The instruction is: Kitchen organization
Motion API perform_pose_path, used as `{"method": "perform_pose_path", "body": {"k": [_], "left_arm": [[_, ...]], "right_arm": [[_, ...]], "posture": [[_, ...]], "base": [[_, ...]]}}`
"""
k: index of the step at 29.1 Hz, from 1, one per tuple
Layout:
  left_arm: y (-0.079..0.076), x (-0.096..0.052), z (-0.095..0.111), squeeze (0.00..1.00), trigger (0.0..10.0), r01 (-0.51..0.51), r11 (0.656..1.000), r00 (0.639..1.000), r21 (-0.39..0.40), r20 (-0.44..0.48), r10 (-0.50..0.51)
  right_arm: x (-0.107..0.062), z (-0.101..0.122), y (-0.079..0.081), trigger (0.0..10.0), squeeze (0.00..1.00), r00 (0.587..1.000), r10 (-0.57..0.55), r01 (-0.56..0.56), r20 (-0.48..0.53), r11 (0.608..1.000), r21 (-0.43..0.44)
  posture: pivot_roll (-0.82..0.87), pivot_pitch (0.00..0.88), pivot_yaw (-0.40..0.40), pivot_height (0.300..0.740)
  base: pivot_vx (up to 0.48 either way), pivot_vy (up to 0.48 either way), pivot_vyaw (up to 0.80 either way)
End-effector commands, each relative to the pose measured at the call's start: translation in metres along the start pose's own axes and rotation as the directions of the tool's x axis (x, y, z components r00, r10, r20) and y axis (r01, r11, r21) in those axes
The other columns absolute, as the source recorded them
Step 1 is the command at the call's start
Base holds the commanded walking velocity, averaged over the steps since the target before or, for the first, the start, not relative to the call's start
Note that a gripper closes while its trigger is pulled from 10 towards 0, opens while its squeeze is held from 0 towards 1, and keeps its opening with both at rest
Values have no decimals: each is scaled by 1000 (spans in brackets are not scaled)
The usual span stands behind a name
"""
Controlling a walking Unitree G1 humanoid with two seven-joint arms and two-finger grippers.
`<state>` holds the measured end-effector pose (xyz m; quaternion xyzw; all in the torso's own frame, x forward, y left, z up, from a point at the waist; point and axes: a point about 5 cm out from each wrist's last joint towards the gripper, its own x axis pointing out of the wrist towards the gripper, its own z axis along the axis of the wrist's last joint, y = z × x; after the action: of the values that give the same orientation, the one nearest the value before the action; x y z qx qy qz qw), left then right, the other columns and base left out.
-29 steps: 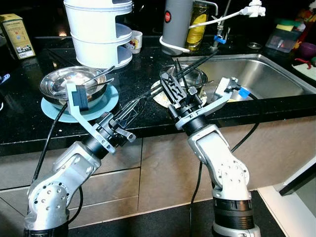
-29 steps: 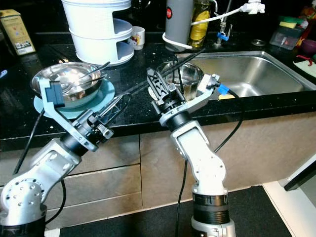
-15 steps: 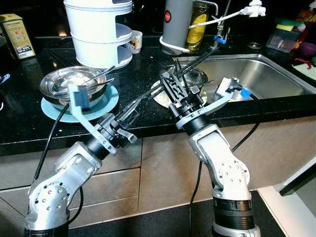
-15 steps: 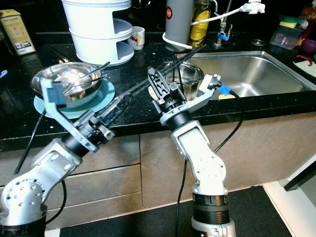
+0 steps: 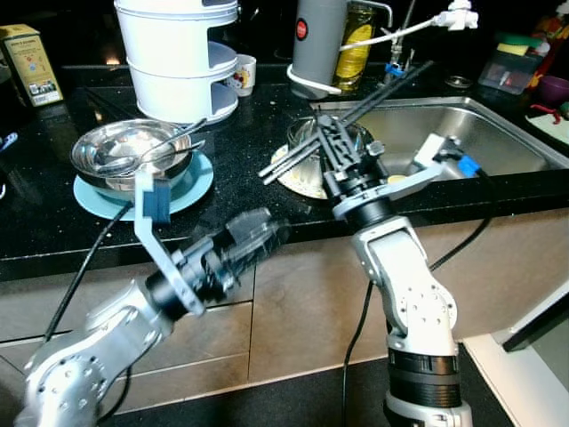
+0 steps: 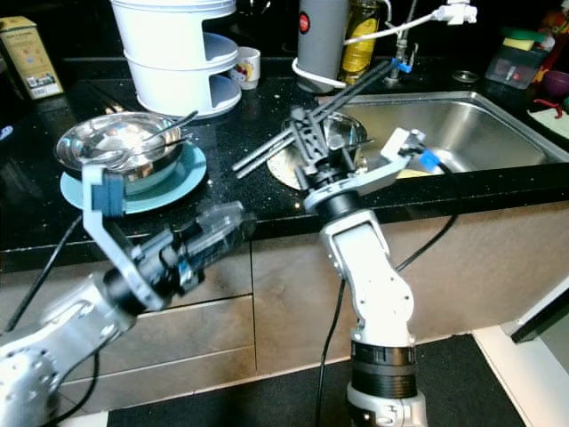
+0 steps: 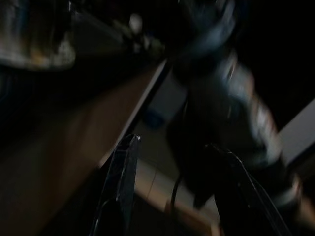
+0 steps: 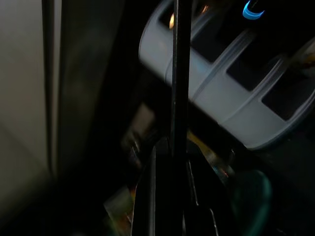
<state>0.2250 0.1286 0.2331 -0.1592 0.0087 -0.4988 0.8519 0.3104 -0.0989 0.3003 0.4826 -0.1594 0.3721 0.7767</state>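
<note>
1. at the black granite counter [image 5: 53, 233], a humanoid robot stands before a steel sink [image 5: 480, 133] at about 2 o'clock.
2. its right gripper [image 5: 356, 120] is raised over the counter edge at 12 o'clock, fingers pressed close around a pair of long dark chopsticks [image 5: 293, 158] that jut both ways, one end toward the sink.
3. just behind it sits a small steel bowl [image 5: 302, 133] on a pale plate [image 5: 293, 178].
4. the left gripper [image 5: 258, 233] hangs blurred below the counter lip at 8 o'clock; the left wrist view shows its two fingers [image 7: 123, 172] spread apart, holding nothing.
5. at 10 o'clock a larger steel bowl [image 5: 102, 147] with a spoon [image 5: 164, 147] rests on a teal plate [image 5: 200, 182], beside a white tiered rack [image 5: 178, 71].
6. judged stage: carrying the chopsticks off; next they need a resting place, likely the sink, without clipping the bowl.
</note>
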Motion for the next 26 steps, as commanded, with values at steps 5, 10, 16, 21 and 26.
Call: {"method": "perform_pose_path", "body": {"k": [5,10,16,21,26], "left_arm": [[11,-25,-37,0,10000,-56,985,934,166,-341,111],[23,-40,-55,0,10000,-107,955,839,277,-491,236],[62,-61,-78,0,10000,-319,814,614,485,-548,567],[64,-70,-101,0,10000,-331,789,540,518,-581,608],[61,-68,-118,0,10000,-350,806,553,478,-589,589]], "right_arm": [[-13,4,7,0,0,969,111,-152,-220,972,-178],[-25,2,8,0,0,913,126,-245,-388,930,-274],[-61,-14,-19,0,0,709,-78,-340,-701,833,-436],[-114,-39,-45,0,0,388,-235,-410,-891,822,-395],[-140,-52,-55,0,0,262,-252,-401,-931,850,-343]], "posture": [[-14,117,-59,740],[-12,116,-59,740],[-15,118,-57,740],[-14,117,-54,740],[-12,117,-54,740]], "base": [[0,0,0],[0,0,0],[0,0,0],[0,0,0],[0,0,0]]}}
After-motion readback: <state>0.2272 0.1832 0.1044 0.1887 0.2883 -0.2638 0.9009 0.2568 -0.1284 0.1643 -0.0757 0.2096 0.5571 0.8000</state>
